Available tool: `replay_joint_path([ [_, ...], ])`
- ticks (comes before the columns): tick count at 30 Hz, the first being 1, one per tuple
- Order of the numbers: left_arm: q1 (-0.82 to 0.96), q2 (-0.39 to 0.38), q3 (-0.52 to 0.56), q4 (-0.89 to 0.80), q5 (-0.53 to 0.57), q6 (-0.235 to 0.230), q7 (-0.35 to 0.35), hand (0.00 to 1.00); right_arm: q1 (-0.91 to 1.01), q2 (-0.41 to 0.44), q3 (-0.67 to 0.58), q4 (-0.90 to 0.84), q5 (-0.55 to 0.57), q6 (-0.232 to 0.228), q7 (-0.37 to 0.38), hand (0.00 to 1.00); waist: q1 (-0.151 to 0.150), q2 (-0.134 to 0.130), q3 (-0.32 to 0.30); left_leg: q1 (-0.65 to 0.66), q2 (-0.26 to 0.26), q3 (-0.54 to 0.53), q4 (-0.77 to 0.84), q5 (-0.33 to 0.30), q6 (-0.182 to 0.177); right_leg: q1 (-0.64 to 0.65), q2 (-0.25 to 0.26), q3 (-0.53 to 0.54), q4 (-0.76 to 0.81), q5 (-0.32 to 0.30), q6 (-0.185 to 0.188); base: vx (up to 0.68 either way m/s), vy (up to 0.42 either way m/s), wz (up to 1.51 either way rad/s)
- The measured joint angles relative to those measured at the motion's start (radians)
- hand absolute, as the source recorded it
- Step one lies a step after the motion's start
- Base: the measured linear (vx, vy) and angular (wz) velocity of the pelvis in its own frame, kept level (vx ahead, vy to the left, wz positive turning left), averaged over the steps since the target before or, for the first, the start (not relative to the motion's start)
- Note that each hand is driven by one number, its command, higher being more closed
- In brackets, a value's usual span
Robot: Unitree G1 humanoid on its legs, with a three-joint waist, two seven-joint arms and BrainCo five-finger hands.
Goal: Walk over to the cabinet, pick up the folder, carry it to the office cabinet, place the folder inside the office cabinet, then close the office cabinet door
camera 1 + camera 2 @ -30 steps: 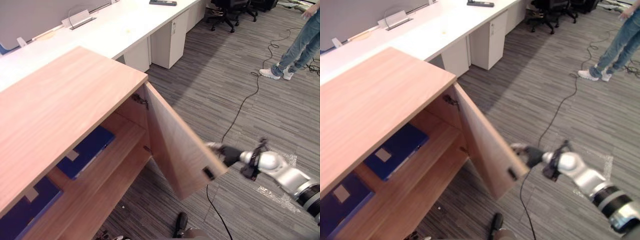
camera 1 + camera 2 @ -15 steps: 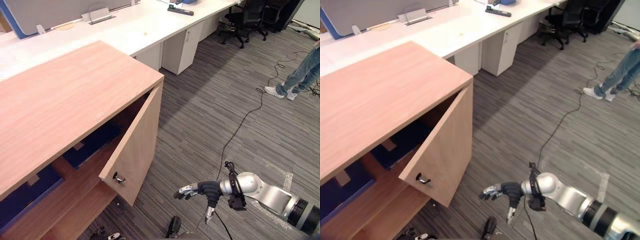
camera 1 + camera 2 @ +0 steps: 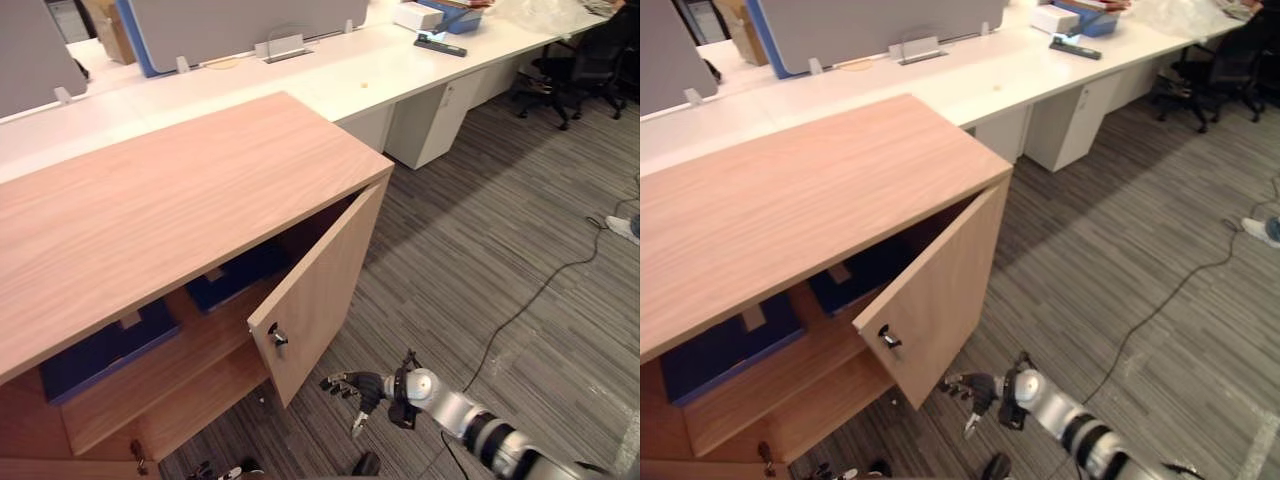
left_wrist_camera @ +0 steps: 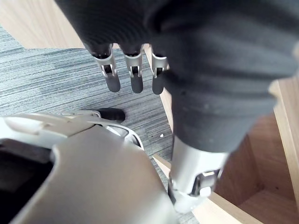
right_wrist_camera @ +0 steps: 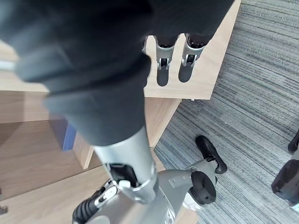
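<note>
Grey striped carpet (image 3: 500, 230) and a long white table (image 3: 330, 75) frame an office cabinet (image 3: 180, 190) whose door (image 3: 320, 280) stands about half open. Two dark blue folders (image 3: 235, 280) lie flat on the upper shelf inside, so only the closing appears left to do. The door hangs from the cabinet's right-hand corner, and its free edge, with the small metal handle (image 3: 277, 338), points out toward the robot. The right hand (image 3: 352, 384) hovers low over the carpet, just beside the door's lower free corner, on the outer face's side and not touching it. Its fingers are loosely spread and hold nothing. The door lies to that hand's left, making it the nearer hand for a push. The left hand (image 4: 133, 77) hangs with straight, empty fingers above the carpet.
</note>
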Motion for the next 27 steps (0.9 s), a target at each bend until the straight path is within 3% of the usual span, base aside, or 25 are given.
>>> replay_joint_path([
  [4,0.004,-0.024,0.041,0.000,0.001,0.009,0.023,0.00,0.021,0.096,-0.116,0.091,0.032,0.002,-0.095,0.00,0.004,0.009,-0.008,-0.001,-0.043,-0.083,-0.009,0.002,0.023,0.036,-0.056,-0.081,0.041,-0.019,0.040,0.05,0.100,0.66],
  [6,0.009,-0.031,0.051,-0.002,0.001,0.009,0.028,0.00,0.061,0.096,-0.172,0.091,0.073,0.004,-0.115,0.00,0.003,0.014,-0.015,0.001,-0.076,-0.134,-0.009,-0.005,0.044,0.035,-0.132,-0.126,0.164,-0.079,0.067,0.09,0.191,0.87],
  [7,0.014,-0.030,0.052,-0.004,0.000,0.010,0.029,0.00,0.098,0.094,-0.211,0.091,0.090,0.007,-0.122,0.00,0.000,0.005,-0.030,0.000,-0.110,-0.168,-0.010,-0.008,0.056,0.024,-0.202,-0.151,0.275,-0.126,0.081,0.12,0.201,1.01],
  [9,0.023,-0.018,0.030,-0.007,0.000,0.010,0.030,0.00,0.146,0.091,-0.262,0.090,0.094,0.023,-0.132,0.00,-0.005,-0.003,-0.044,-0.005,-0.164,-0.242,-0.011,-0.015,0.090,-0.005,-0.320,-0.117,0.467,-0.181,0.013,0.13,0.220,1.08],
  [10,0.024,-0.014,0.019,-0.007,0.000,0.010,0.031,0.00,0.158,0.093,-0.276,0.090,0.094,0.026,-0.132,0.00,-0.007,-0.005,-0.045,-0.004,-0.176,-0.262,-0.016,-0.019,0.106,-0.021,-0.341,-0.071,0.516,-0.180,-0.006,0.11,0.225,1.00],
  [11,0.024,-0.006,0.001,-0.009,0.000,0.010,0.031,0.00,0.176,0.098,-0.286,0.090,0.094,0.032,-0.134,0.00,-0.015,-0.004,-0.048,-0.001,-0.184,-0.309,-0.021,-0.017,0.114,-0.072,-0.348,0.068,0.595,-0.175,-0.030,0.12,0.157,1.10],
  [12,0.021,0.011,-0.011,-0.012,0.000,0.010,0.033,0.00,0.195,0.118,-0.315,0.089,0.094,0.038,-0.136,0.00,-0.019,0.000,-0.044,-0.009,-0.170,-0.360,-0.021,-0.011,0.123,-0.105,-0.278,0.255,0.604,-0.237,-0.011,0.12,0.090,1.11],
  [14,0.018,0.024,-0.010,-0.010,0.001,0.011,0.039,0.00,0.221,0.144,-0.365,0.087,0.100,0.045,-0.139,0.00,-0.028,-0.002,-0.041,-0.020,-0.151,-0.424,-0.019,-0.009,0.122,-0.131,-0.167,0.455,0.587,-0.305,0.015,0.09,-0.049,1.02],
  [15,0.014,0.029,-0.008,-0.010,0.001,0.011,0.039,0.00,0.241,0.155,-0.403,0.085,0.118,0.047,-0.143,0.00,-0.035,-0.005,-0.029,-0.020,-0.141,-0.472,-0.019,-0.008,0.119,-0.145,-0.094,0.576,0.563,-0.328,0.039,0.08,-0.113,1.18],
  [17,0.011,0.029,-0.004,-0.010,0.004,0.012,0.039,0.00,0.279,0.160,-0.452,0.087,0.128,0.052,-0.156,0.00,-0.056,-0.029,-0.007,-0.023,-0.140,-0.543,-0.018,-0.003,0.094,-0.160,-0.017,0.718,0.477,-0.330,0.056,0.07,-0.187,1.31],
  [19,0.007,0.034,0.009,-0.008,0.004,0.019,0.039,0.00,0.315,0.185,-0.521,0.123,0.135,0.059,-0.168,0.00,-0.059,-0.084,0.001,-0.033,-0.169,-0.586,-0.008,-0.009,0.053,-0.164,-0.024,0.735,0.402,-0.292,0.102,0.06,-0.265,0.97],
  [22,0.025,-0.001,0.044,-0.013,0.002,0.019,0.038,0.00,0.307,0.189,-0.628,0.265,0.149,0.067,-0.195,0.00,-0.052,-0.041,-0.021,-0.060,-0.104,-0.561,-0.010,-0.011,0.035,-0.167,0.034,0.703,0.339,-0.279,0.072,0.10,-0.186,0.14],
  [27,0.031,-0.017,0.075,-0.010,-0.003,0.019,0.038,0.00,0.347,0.191,-0.833,0.427,0.126,0.082,-0.277,0.00,-0.065,-0.022,-0.020,-0.055,-0.061,-0.555,-0.042,-0.010,0.019,-0.123,0.072,0.671,0.269,-0.260,0.054,0.11,-0.080,0.05],
])
